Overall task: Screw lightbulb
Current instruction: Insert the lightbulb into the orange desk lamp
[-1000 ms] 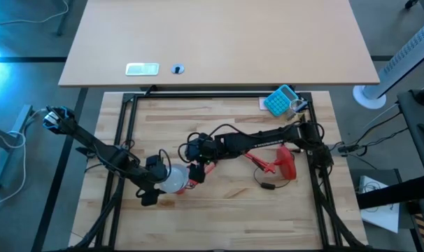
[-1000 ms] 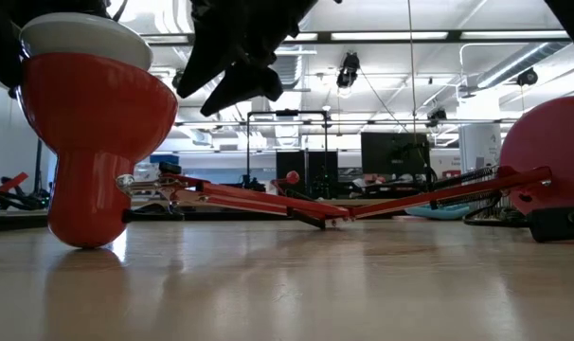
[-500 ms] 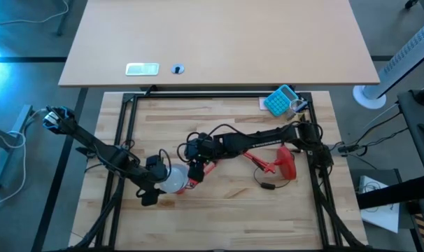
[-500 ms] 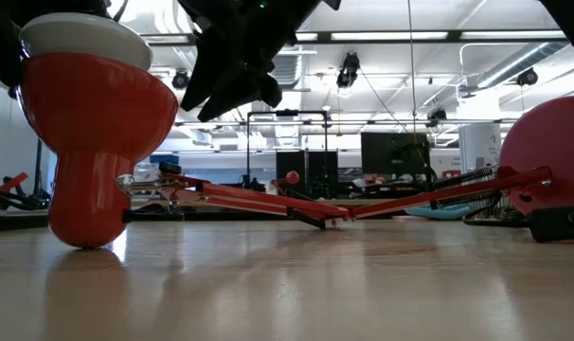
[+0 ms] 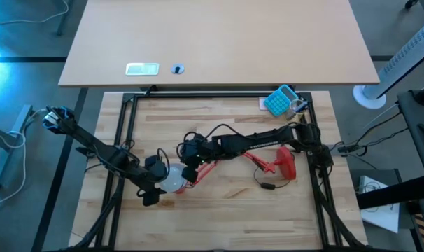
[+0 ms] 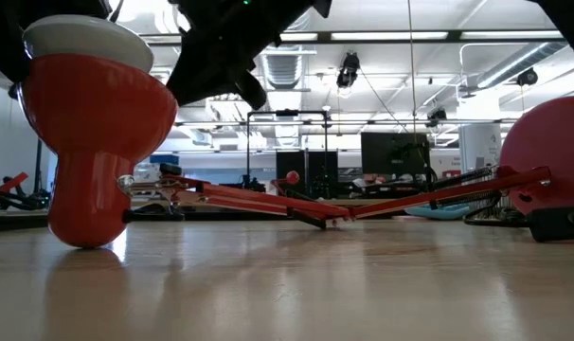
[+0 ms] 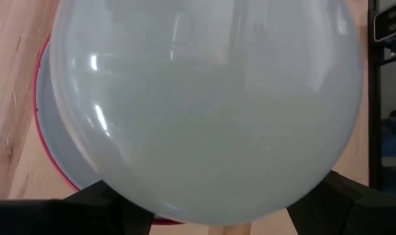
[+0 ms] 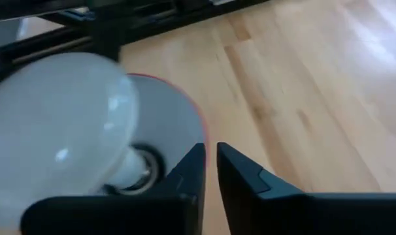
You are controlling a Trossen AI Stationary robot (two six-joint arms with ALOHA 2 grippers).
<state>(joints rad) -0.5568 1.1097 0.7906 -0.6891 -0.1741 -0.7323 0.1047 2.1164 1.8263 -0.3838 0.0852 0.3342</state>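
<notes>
**Bulb held in the lamp shade**

The left gripper [image 5: 158,183] holds the bulb [image 7: 204,98] between wide-set jaws, its screw base down inside the red shade [image 6: 98,133], which stands mouth-up on the tabletop [image 5: 233,203]. The right gripper [image 8: 210,171] hovers at the shade's rim, jaws nearly closed on nothing.

A: What sort of place do we see?

B: A robotics lab or workshop. Centre of the low view, we note monitors [image 6: 394,152], exposed ceiling ducts [image 6: 289,68], strip lights [image 6: 412,36] and a black frame rig [image 6: 287,142].
</notes>
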